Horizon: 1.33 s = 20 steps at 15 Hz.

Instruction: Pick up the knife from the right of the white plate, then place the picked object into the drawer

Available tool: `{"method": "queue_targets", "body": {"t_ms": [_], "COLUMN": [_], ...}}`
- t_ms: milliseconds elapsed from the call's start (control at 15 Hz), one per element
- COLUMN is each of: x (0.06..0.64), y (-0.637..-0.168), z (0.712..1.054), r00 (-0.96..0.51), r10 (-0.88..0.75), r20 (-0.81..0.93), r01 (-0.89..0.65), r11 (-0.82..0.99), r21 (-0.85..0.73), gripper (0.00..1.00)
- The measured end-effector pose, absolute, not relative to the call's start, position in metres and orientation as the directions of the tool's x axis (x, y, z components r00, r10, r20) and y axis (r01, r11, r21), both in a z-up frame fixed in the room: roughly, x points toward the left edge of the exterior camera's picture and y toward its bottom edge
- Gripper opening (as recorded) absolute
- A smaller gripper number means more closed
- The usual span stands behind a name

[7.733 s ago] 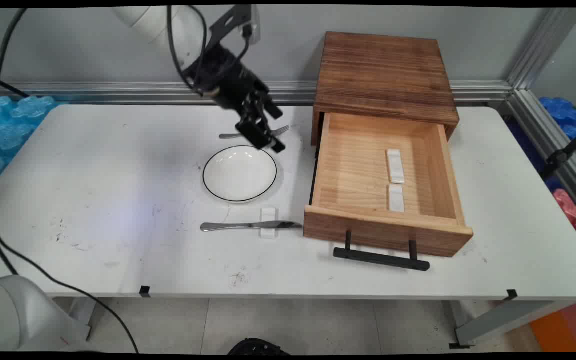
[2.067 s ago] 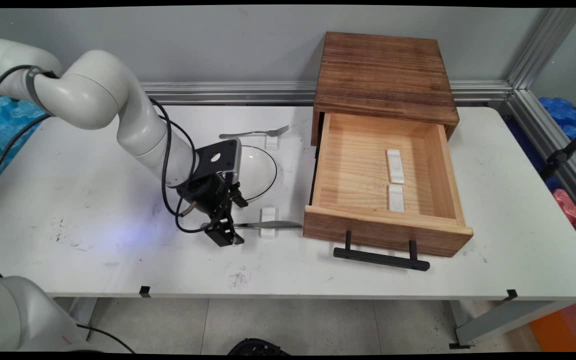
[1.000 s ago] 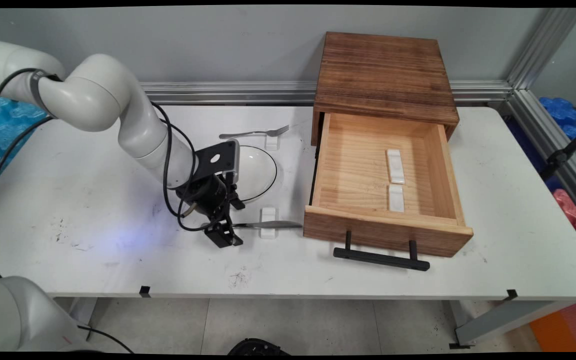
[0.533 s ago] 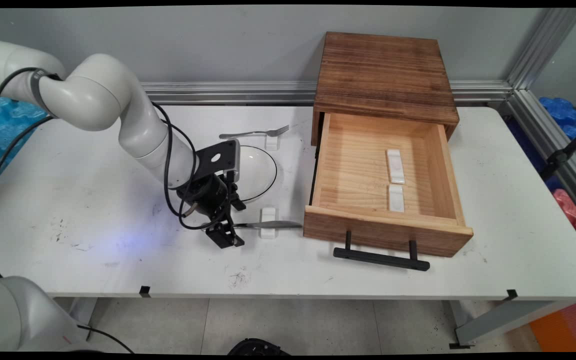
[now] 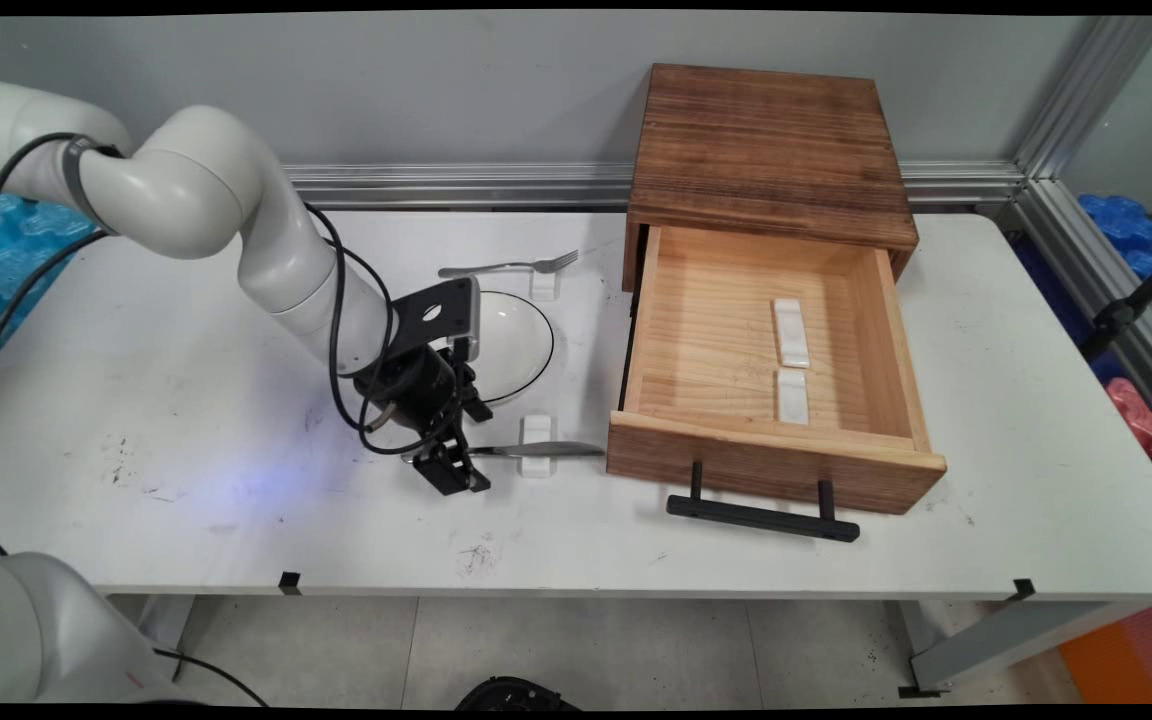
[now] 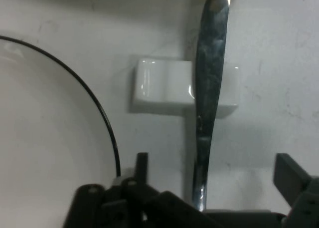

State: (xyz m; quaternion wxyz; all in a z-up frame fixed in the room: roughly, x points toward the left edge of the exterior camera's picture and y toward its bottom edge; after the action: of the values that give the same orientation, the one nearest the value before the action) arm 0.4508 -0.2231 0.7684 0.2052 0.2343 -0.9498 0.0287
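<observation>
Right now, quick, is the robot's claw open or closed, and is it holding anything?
Gripper: open, holding nothing. Its fingers sit on either side of the knife handle, not yet closed on it.

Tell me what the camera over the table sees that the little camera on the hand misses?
Only the main view shows the open wooden drawer with two white rests inside, the fork and the arm. Both views show the open fingers either side of the knife handle. Both show the knife, its white rest, the plate and the gripper.
</observation>
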Motion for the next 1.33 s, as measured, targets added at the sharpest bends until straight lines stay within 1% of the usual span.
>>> {"method": "queue_targets", "body": {"t_ms": [67,133,933,1333], "x": [0.451,0.451,0.455,0.458], "y": [-0.223,-0.223,-0.218,-0.216], "z": [0.768,0.768,0.772,0.779], "r00": [-0.806,-0.807,-0.822,-0.829], "r10": [-0.433,-0.432,-0.407,-0.391], "r20": [0.403,0.402,0.398,0.399], "r01": [-0.456,-0.454,-0.426,-0.411], "r11": [0.889,0.890,0.903,0.911], "r21": [0.043,0.044,0.043,0.038], "gripper": [1.00,0.00,0.00,0.00]}}
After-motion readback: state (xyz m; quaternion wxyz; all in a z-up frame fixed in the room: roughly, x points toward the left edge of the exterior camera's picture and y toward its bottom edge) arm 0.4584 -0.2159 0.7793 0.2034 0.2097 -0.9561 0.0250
